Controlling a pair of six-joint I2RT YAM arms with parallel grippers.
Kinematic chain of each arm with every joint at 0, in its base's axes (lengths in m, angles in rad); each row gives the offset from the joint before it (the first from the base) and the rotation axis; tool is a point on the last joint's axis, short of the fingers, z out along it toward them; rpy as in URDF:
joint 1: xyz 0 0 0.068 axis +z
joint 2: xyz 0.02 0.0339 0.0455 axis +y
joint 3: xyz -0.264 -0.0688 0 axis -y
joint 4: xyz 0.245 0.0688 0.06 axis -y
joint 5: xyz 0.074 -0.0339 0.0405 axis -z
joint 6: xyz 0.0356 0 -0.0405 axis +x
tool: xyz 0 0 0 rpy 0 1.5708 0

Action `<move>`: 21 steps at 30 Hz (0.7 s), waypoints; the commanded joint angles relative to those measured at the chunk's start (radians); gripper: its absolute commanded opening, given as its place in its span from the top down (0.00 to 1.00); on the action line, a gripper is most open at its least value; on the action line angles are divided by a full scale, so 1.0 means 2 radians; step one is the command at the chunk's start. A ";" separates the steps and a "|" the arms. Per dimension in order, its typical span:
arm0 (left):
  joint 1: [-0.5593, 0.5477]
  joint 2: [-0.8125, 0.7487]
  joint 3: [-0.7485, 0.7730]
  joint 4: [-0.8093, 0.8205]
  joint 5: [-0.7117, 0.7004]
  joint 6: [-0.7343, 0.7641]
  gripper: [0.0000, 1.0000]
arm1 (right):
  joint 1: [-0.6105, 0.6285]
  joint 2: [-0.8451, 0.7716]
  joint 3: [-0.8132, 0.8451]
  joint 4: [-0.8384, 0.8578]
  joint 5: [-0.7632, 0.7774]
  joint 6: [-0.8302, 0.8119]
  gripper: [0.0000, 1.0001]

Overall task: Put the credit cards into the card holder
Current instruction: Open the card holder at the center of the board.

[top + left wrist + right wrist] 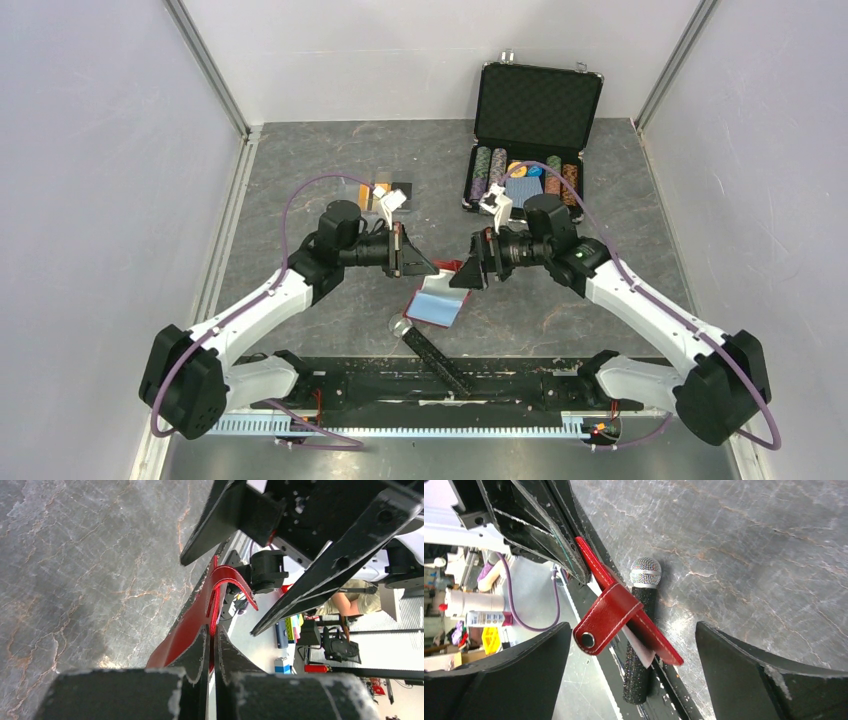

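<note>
— Jaws first, from above: how to read them?

— Reading left jaws as clamped shut on the red end of the card holder (438, 302), right jaws as spread wide, empty, just short of it. Placing the holder on the near side of the poker-chip case (537, 100), slightly left, opened out with blue-grey sleeves facing up. Taking its long axis as running from the case toward the near edge, leaning left; far end raised, near end also up off the surface (300, 170). Spotting the credit cards (388, 193) left of the case, well apart from the holder.

— And through the left wrist?

— Confirms the pinch: left jaws closed flat on a thin red edge, closing tab (235, 580) curling away beyond them. Only a narrow bite; could slip under a tug.

— Right wrist?

— Shows right jaws gaping either side of the tab's snap end, touching nothing. Shows a microphone (645, 575) too, under the holder, farther from the case. Guessing at trouble: held at one end alone, could flop or fold shut and hide the sleeves; could snag on the microphone if dragged; could lose flat cards hard to lift off the surface.
</note>
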 commanded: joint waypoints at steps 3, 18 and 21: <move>-0.001 0.004 0.023 0.058 0.026 -0.047 0.98 | 0.021 0.018 0.005 0.057 -0.049 -0.027 0.13; -0.001 -0.025 0.049 -0.120 -0.179 0.006 0.17 | -0.013 0.019 -0.080 0.184 0.043 0.112 1.00; -0.001 -0.030 0.049 -0.149 -0.195 0.010 0.07 | -0.049 0.006 -0.139 0.258 0.060 0.179 1.00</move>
